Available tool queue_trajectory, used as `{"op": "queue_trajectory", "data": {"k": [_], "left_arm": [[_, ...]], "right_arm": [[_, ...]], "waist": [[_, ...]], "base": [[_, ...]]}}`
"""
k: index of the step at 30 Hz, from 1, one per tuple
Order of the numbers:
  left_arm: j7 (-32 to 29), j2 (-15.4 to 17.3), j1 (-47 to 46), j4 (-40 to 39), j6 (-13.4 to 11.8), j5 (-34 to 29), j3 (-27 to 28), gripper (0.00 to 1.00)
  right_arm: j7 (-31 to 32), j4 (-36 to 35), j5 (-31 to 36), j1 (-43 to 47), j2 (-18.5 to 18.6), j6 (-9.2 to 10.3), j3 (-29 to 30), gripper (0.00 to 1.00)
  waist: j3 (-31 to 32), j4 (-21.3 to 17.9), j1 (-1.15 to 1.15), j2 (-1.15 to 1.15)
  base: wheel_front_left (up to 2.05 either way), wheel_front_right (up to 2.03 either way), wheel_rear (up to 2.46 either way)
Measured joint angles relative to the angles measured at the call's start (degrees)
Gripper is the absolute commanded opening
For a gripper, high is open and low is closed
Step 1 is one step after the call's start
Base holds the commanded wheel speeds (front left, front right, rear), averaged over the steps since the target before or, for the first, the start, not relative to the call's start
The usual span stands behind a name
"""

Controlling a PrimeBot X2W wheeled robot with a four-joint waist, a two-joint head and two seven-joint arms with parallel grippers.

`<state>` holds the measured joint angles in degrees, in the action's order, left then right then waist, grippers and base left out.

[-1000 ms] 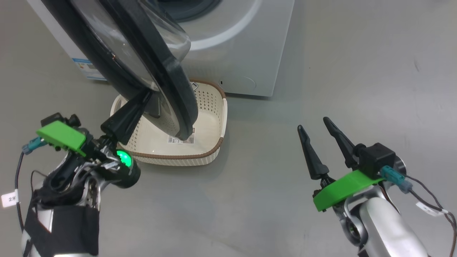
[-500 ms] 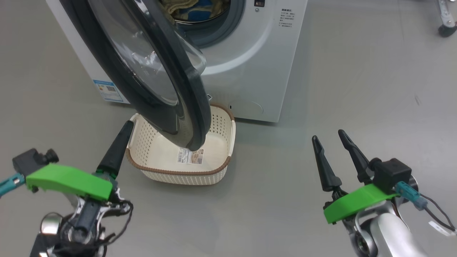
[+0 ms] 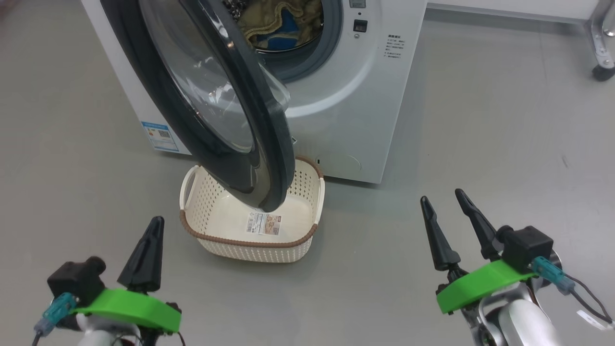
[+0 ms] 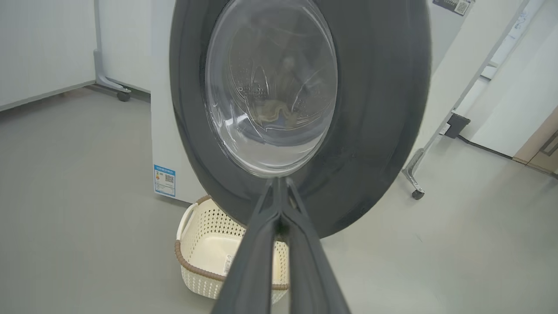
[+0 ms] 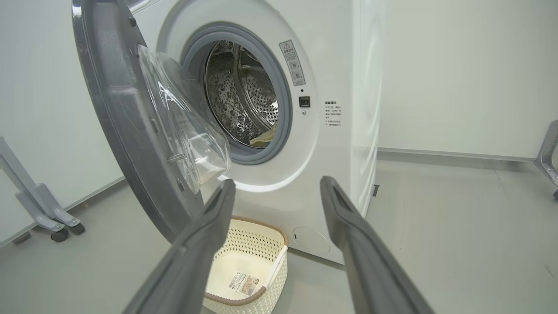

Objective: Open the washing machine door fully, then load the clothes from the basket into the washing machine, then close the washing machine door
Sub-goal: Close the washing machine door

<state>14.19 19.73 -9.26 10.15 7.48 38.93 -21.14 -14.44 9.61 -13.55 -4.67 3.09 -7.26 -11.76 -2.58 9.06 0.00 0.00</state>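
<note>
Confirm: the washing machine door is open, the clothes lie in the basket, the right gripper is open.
Wrong on the clothes: the head view shows them inside the washing machine; the basket holds none. The door is open, the right gripper open.

In the head view the washing machine door (image 3: 211, 101) runs off the top edge and covers the far corner of the basket (image 3: 254, 251) beneath it. The clothes (image 3: 269, 17) behind the door show in part, cut by its rim and that edge; through its glass in the left wrist view they are a dim smear. The print on the sticker (image 3: 263, 224) below the door is too small to read.
</note>
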Motion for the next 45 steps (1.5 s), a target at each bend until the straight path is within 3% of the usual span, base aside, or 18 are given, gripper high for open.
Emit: {"op": "queue_trajectory", "data": {"k": [5,9,11,27,45], "left_arm": [[0.01,-3.67,0.31,0.01,0.03,-11.70,3.31,0.00],[0.02,-6.19,1.66,-0.85,0.03,-15.32,5.05,0.00],[0.18,-6.66,2.41,-1.00,0.03,-16.28,4.95,1.00],[0.18,-6.73,3.13,-0.94,0.03,-16.66,3.20,1.00],[0.18,-7.43,3.20,-0.73,0.03,-16.12,2.48,1.00]], "right_arm": [[0.00,-0.02,-0.08,0.02,-0.03,0.00,-0.01,1.00],[0.00,-0.01,-0.08,0.10,-0.04,0.00,-0.02,1.00],[0.00,0.00,-0.09,0.13,-0.04,0.00,-0.02,1.00],[0.00,0.05,-0.56,0.47,-0.05,0.00,0.02,1.00],[0.00,-0.04,0.96,1.03,-0.29,0.00,8.82,1.00]], "waist": [[0.24,0.15,0.00,0.00],[0.28,0.15,0.00,0.00],[0.36,0.12,0.00,0.00],[0.96,-0.72,0.00,0.00],[1.49,-2.28,0.00,0.00]], "base": [[0.00,0.00,0.00],[0.00,0.00,0.00],[0.00,0.00,0.00],[0.00,0.00,0.00],[0.00,0.00,0.00]]}}
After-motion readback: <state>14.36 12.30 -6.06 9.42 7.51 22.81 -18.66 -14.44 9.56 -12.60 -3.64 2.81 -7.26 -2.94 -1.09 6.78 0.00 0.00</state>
